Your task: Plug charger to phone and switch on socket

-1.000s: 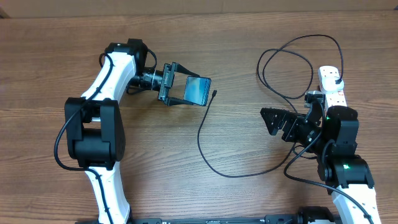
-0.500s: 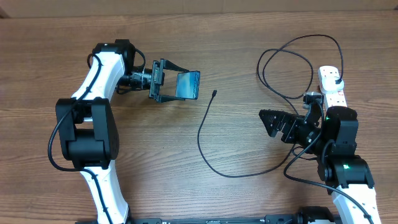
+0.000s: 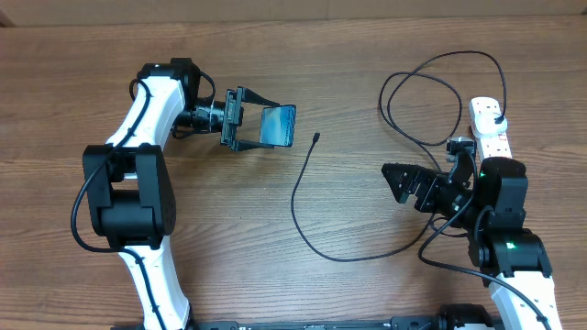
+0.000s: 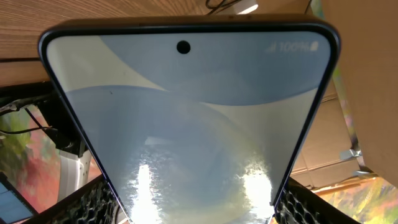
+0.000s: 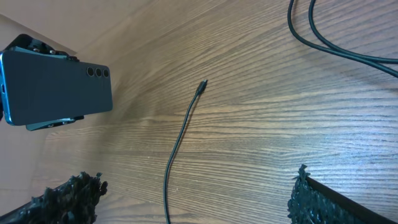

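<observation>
My left gripper (image 3: 246, 121) is shut on the phone (image 3: 278, 126), holding it off the table at the upper left. The phone's light blue screen (image 4: 186, 124) fills the left wrist view, with my fingers (image 4: 87, 202) against its two long edges. From the right wrist the phone's dark back (image 5: 56, 81) shows. The charger's connector tip (image 3: 316, 137) lies on the table just right of the phone, and its thin black cable (image 3: 295, 202) curves down and off to the right. The white socket (image 3: 489, 124) lies at the far right, partly behind my right arm. My right gripper (image 3: 408, 183) is open above the table, with nothing between its fingers (image 5: 62, 199).
Loops of the black cable (image 3: 440, 87) lie on the wooden table (image 3: 367, 55) at the upper right, next to the socket. They also cross the upper right of the right wrist view as dark cable loops (image 5: 336, 46).
The left arm carried the phone a little up and to the left, then held still. The right arm and the cable have not moved.
</observation>
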You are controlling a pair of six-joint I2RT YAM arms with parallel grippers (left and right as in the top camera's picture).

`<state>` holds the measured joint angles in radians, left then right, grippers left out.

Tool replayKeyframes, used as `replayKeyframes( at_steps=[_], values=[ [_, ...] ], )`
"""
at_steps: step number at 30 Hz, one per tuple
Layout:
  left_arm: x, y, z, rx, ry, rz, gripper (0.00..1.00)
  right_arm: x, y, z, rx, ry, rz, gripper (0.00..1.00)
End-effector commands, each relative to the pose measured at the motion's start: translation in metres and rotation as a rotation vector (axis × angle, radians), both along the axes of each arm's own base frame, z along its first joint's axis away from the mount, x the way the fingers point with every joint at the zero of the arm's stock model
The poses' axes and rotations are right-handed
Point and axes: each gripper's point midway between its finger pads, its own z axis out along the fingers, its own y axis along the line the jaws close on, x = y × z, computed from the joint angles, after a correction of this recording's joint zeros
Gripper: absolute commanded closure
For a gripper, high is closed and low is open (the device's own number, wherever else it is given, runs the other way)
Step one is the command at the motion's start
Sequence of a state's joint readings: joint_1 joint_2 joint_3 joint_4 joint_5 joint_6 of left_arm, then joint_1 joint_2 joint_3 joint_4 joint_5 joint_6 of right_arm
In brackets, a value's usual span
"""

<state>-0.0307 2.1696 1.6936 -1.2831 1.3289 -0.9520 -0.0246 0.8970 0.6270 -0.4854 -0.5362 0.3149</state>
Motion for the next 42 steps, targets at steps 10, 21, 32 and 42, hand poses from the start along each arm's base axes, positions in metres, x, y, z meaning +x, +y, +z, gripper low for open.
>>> replayKeyframes(
  at_steps=[10,21,32,42],
  values=[
    [0.006,-0.003,0.013,-0.037,-0.008,0.008,0.53,0.004,0.0,0.014,0.009,-0.031,0.001,0.0],
    [-0.006,0.005,-0.033,0.254,0.066,-0.031,0.53,0.011,0.0,0.001,0.083,0.069,-0.058,0.0],
    [-0.023,0.002,-0.071,0.556,0.153,-0.073,0.53,0.028,0.062,-0.013,0.261,0.169,0.092,0.1],
    [-0.033,-0.006,-0.083,0.672,0.174,-0.098,0.53,0.036,0.118,-0.04,0.299,0.273,0.055,0.26]
  ],
)
